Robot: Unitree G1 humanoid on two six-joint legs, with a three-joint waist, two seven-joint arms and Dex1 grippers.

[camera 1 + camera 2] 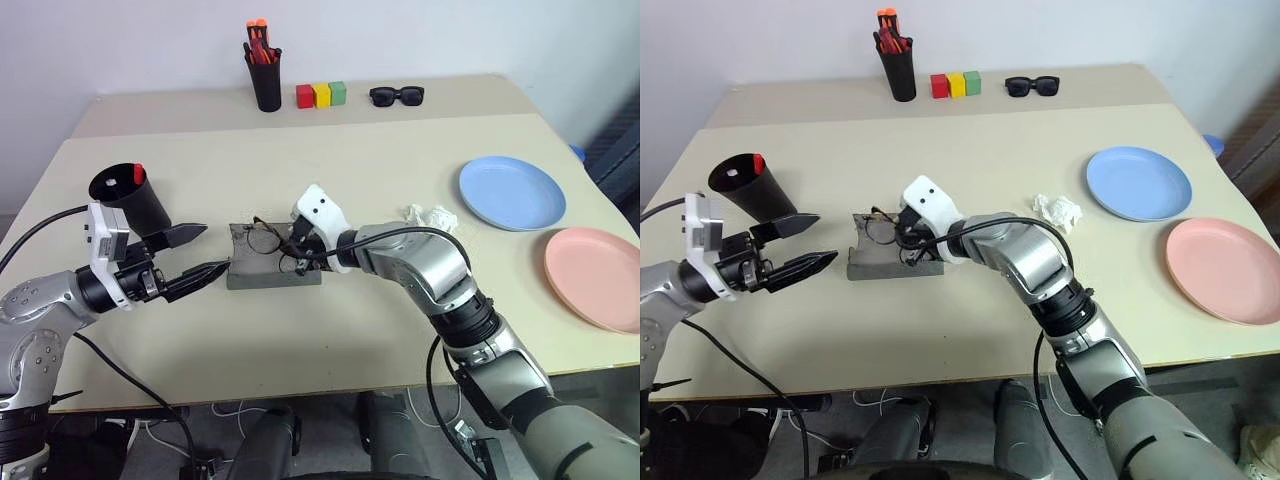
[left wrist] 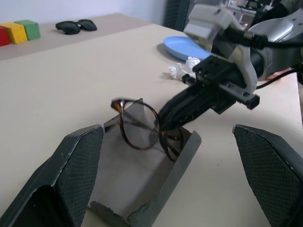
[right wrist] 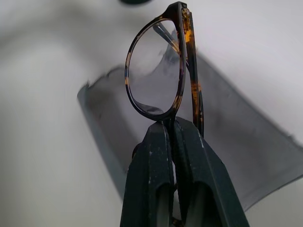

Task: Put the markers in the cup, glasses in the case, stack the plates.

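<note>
The tortoiseshell-framed glasses (image 3: 158, 71) hang just above the open grey case (image 1: 270, 272) in the middle of the table. My right gripper (image 1: 297, 247) is shut on the glasses at the frame, reaching in from the right. My left gripper (image 1: 215, 247) stands open just left of the case, pointing at it with nothing between its fingers. The black cup (image 1: 135, 200) stands at the left behind my left gripper, with a red-capped marker (image 1: 138, 172) showing at its rim. The light blue plate (image 1: 512, 192) and the salmon pink plate (image 1: 597, 277) lie side by side at the right.
At the back stand a black pen holder (image 1: 265, 75) with orange-red pens, three coloured blocks (image 1: 321, 95) and chunky black sunglasses (image 1: 397, 95). A crumpled white tissue (image 1: 430, 217) lies between the case and the blue plate.
</note>
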